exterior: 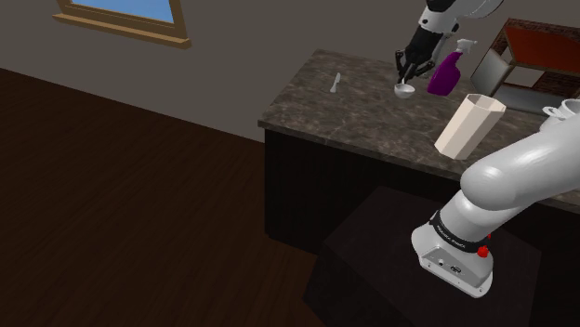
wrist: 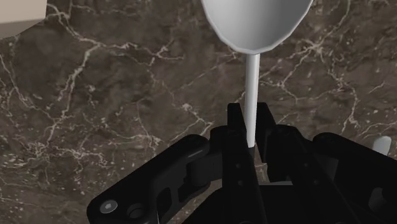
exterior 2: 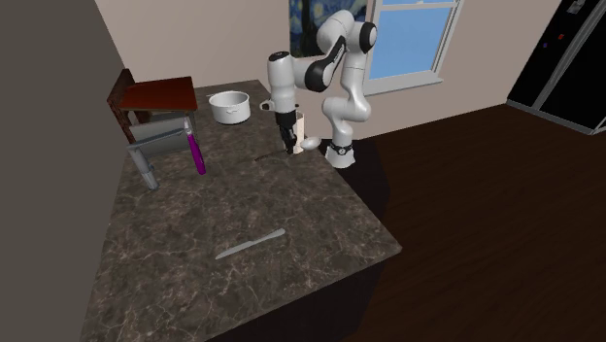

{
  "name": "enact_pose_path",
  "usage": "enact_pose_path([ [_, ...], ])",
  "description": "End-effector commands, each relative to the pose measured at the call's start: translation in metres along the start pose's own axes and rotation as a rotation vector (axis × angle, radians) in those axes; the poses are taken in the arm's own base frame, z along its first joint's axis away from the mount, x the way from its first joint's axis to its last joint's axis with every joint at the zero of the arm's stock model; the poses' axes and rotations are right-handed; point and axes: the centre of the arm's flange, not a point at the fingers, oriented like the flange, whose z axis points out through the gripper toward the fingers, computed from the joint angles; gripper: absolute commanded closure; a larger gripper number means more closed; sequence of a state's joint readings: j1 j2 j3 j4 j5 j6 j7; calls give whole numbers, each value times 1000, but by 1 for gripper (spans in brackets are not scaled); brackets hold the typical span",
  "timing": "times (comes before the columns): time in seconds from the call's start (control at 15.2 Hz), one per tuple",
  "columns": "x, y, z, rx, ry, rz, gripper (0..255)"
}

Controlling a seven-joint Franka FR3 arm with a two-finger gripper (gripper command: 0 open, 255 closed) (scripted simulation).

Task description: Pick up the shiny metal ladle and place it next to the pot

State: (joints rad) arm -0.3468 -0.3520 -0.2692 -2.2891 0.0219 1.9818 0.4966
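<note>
1. Counter (exterior 2: 243, 209): we log a dark brown stone top with pale veins, which bears everything below.
2. Arm (exterior 2: 345, 68): white with dark joints, it reaches over the counter from its stand.
3. Grey rack (exterior 2: 155, 146): we find it near the counter's far corner, beside a red-brown seat.
4. Pot (exterior 2: 229, 105): white with side handles, it stands well apart from the gripper.
5. Cream container (exterior: 469, 124): we note a tall faceted body, standing upright.
6. Spray bottle (exterior: 446, 72): purple, it is well apart from the gripper.
7. Gripper (wrist: 251, 118): its black fingers (wrist: 236, 121) are clamped on the ladle's handle.
8. Ladle (wrist: 254, 25): pale grey, its bowl hangs beyond the fingertips over the counter, nearer to the cream container than to the bottle. We cannot tell whether it touches the stone.
9. Flat grey utensil (exterior 2: 250, 244): we see it lying alone, far from the rest.
</note>
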Motion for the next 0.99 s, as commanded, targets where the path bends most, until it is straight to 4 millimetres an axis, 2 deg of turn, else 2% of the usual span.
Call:
enact_pose_path([
  [0.0, 0, -1, -10, 0, -1, 0, 255],
  [0.73, -2, -7, -65, 0, -1, 0, 255],
  [0.92, 15, 29, -69, 0, -1, 0, 255],
])
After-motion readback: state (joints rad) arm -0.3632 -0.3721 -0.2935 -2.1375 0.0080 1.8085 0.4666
